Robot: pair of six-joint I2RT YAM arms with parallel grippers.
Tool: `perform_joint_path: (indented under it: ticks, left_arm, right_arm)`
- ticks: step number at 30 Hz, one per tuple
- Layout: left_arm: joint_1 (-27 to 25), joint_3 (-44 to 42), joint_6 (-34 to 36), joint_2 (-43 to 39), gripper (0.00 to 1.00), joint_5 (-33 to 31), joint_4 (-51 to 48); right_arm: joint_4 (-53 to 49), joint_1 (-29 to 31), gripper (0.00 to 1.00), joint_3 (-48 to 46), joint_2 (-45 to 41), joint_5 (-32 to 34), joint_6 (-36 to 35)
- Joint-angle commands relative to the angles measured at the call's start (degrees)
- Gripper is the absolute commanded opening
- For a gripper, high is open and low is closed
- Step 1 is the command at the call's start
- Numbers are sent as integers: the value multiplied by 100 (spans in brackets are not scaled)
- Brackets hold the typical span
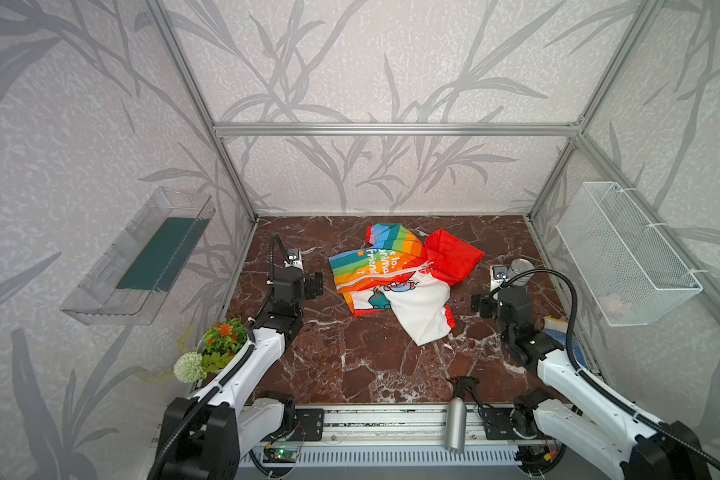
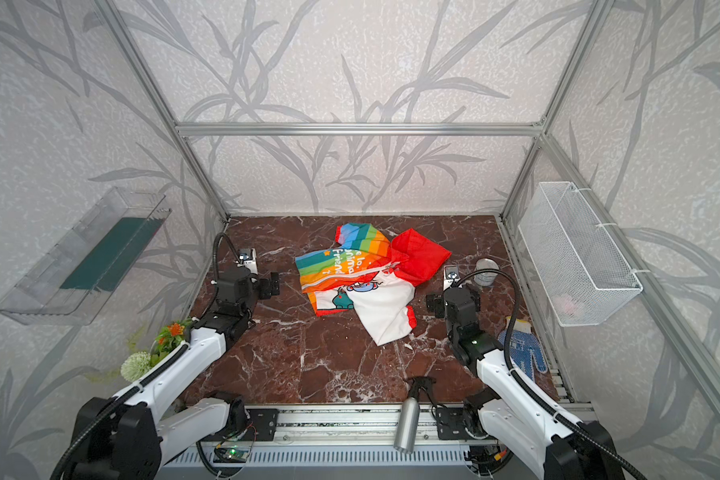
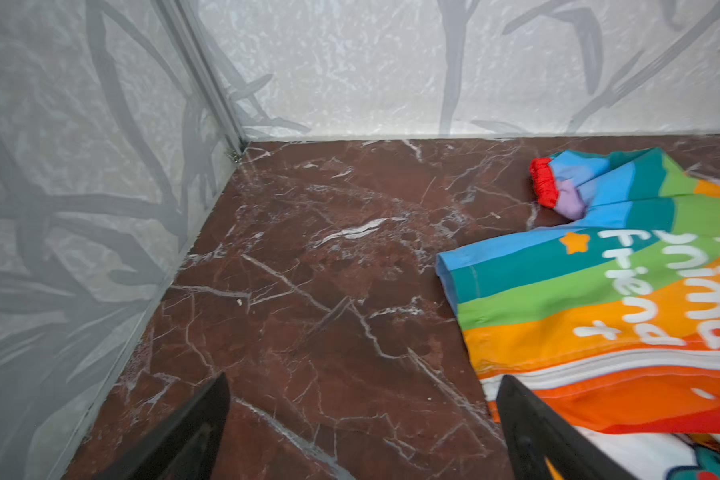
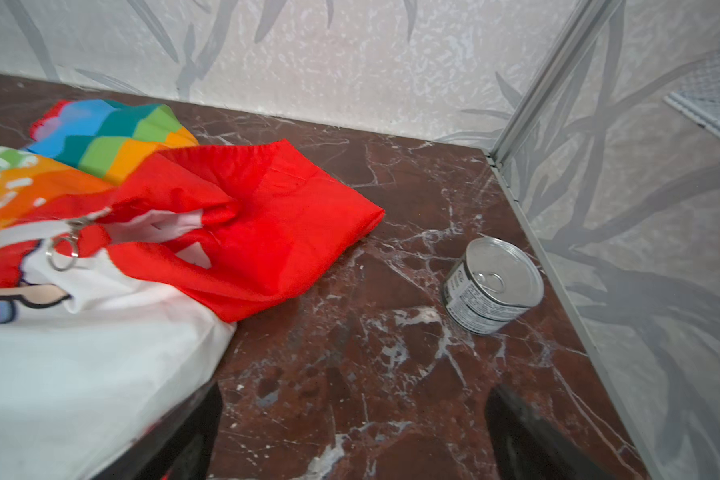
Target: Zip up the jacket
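The jacket [image 1: 404, 282] is seen crumpled at mid-worktop [image 1: 350, 357] between the left hand [image 3: 362, 376] and the right hand [image 4: 356, 388] — both spread wide and empty — while a dark green pad [image 1: 163, 253] is held in the clear wall bin [image 1: 96, 295], a pale pink item [image 1: 612, 305] in the wire basket [image 1: 641, 245].

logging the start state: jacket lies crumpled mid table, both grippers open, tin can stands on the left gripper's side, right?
Not quite: the tin can stands on the side of the right gripper, not the left, as the right wrist view shows. The rest holds: the jacket lies crumpled mid table, and the left gripper and the right gripper are both open.
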Motion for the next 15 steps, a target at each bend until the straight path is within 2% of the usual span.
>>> perform_joint_path:
  ticks: [1,5,9,11,15]
  left_arm:
    - [91,-59,306,3,100,-879,1460]
    - [323,-365,352,194,100,-696,1868]
    - [485,-685,251,306,100,-509,2223]
    - [535,-860,-13,375,100,-393,2512]
    - [561,-963,-122,859,99,238,2977]
  right_arm:
    - [1061,-254,99,-170,71,269,-254]
    - [2530,-573,99,-655,831,-96,-391]
    - [3242,-613,99,-535,1908,-101,-567]
    - [3891,-611,99,-531,2402,-279,-577]
    - [4443,-619,99,-385,3137,-409,-777]
